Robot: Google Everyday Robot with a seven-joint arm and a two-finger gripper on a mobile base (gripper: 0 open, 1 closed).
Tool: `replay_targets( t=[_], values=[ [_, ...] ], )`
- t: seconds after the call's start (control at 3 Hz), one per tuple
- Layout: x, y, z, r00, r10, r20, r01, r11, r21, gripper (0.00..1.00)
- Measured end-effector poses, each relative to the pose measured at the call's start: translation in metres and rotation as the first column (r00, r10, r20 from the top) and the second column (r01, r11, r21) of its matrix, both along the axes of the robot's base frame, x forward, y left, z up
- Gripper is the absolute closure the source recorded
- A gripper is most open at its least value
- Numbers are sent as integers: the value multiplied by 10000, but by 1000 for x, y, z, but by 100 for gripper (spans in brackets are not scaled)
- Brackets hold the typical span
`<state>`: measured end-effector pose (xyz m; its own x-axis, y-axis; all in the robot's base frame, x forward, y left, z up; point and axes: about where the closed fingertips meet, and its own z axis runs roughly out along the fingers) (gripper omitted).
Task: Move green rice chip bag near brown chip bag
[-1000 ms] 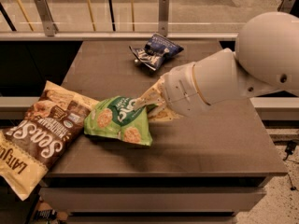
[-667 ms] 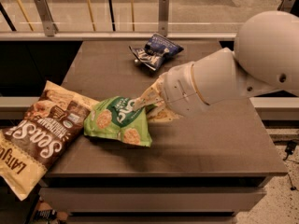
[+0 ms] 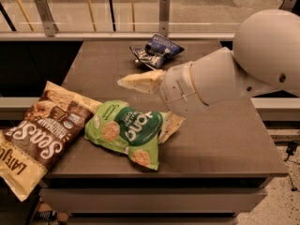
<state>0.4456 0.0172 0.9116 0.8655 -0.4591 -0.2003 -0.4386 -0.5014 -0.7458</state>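
The green rice chip bag (image 3: 125, 131) lies flat near the table's front edge, its left end touching the brown chip bag (image 3: 43, 136). The brown chip bag lies at the front left and hangs over the table's corner. My gripper (image 3: 149, 104) is over the green bag's right end. It is open: one pale finger (image 3: 139, 81) points left above the bag, and the other finger (image 3: 172, 123) rests by the bag's right edge. The bag is not held. The big white arm fills the right side.
A small dark-blue snack bag (image 3: 157, 50) lies at the back middle of the dark table (image 3: 220, 144). A railing with posts (image 3: 163, 13) runs behind the table. A low ledge runs along the left and right sides.
The fingers have spread apart and the upper one has lifted off the green bag. The bag has settled flat next to the brown bag.
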Motion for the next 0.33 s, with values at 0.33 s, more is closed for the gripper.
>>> replay_targets(
  t=[0.33],
  values=[
    [0,0,0,10000,0,1,0,10000,-1,0]
  ],
)
